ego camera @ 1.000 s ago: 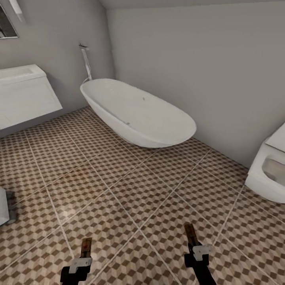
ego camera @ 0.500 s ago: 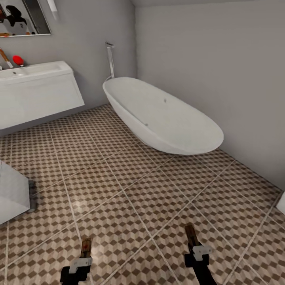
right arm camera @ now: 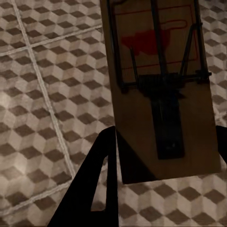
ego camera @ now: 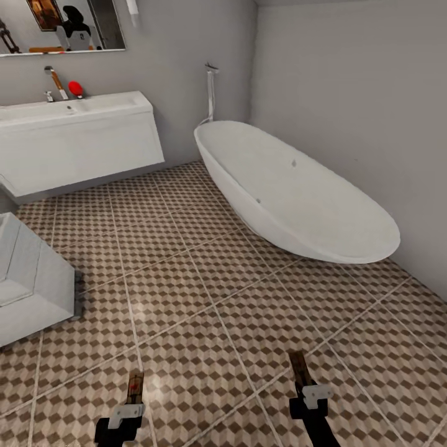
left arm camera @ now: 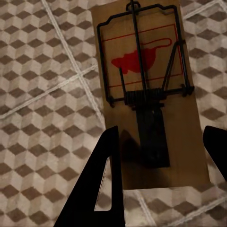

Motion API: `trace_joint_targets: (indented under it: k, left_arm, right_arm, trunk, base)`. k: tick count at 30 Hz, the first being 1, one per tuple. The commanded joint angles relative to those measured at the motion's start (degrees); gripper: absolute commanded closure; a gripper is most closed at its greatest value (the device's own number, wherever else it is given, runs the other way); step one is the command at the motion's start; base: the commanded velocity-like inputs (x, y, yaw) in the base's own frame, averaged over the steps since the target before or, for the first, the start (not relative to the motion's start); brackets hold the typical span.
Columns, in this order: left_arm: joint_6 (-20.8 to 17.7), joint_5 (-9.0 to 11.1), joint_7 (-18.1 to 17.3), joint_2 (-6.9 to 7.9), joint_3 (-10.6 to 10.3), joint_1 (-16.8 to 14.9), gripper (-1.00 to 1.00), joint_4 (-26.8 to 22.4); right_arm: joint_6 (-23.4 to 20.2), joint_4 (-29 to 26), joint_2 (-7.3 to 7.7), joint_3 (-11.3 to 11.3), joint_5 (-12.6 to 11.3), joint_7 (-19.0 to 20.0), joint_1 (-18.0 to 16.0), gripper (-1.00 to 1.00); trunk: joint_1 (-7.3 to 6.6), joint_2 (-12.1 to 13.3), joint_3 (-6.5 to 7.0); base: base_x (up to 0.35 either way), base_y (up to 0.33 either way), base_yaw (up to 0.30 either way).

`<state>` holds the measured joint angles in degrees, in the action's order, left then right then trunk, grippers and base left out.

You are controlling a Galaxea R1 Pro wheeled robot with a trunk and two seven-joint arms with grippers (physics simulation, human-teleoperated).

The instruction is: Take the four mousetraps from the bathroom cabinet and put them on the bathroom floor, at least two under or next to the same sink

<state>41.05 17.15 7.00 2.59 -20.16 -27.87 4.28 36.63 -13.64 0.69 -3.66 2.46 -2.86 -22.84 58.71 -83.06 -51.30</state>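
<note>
Both hands closed on mousetraps: left hand (ego camera: 128, 406) holding one mousetrap (left arm camera: 146, 90), right hand (ego camera: 308, 388) another (right arm camera: 161, 90), apparently level above bathroom floor (ego camera: 205, 298), carried toward sink (ego camera: 74, 108).

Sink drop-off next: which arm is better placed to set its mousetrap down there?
Left, probably. Both the left gripper and right gripper hold a mousetrap, but the sink lies far left, on the left arm's side.
</note>
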Motion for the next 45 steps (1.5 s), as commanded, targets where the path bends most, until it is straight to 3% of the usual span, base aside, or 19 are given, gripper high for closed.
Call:
trace_joint_targets:
  k: [1, 19, 35, 45]
  left_arm:
    - [0.26, 0.07, 0.29, -0.04, -0.49, -0.08, 1.0, 0.2]
    - [0.26, 0.07, 0.29, -0.04, -0.49, -0.08, 1.0, 0.2]
    - [0.26, 0.07, 0.29, -0.04, -0.49, -0.08, 1.0, 0.2]
    - [0.26, 0.07, 0.29, -0.04, -0.49, -0.08, 1.0, 0.2]
  right_arm:
    - [0.15, 0.02, 0.05, -0.37, 0.02, -0.3, -0.02, 1.0]
    - [0.19, 0.02, 0.01, -0.38, 0.03, -0.22, -0.02, 1.0]
    - [0.19, 0.02, 0.01, -0.38, 0.02, -0.21, -0.02, 1.0]
    - [0.19, 0.02, 0.01, -0.38, 0.01, -0.22, -0.02, 1.0]
  trunk:
    - [0.02, -0.02, -0.06]
    - [0.02, -0.02, 0.7]
    - [0.02, -0.02, 1.77]
    - [0.02, -0.02, 2.45]
  base:
    - [0.206, 0.001, 0.279]
    - [0.211, -0.007, 0.249]
    - [0.239, -0.18, 0.222]
    - [0.254, -0.026, 0.217]
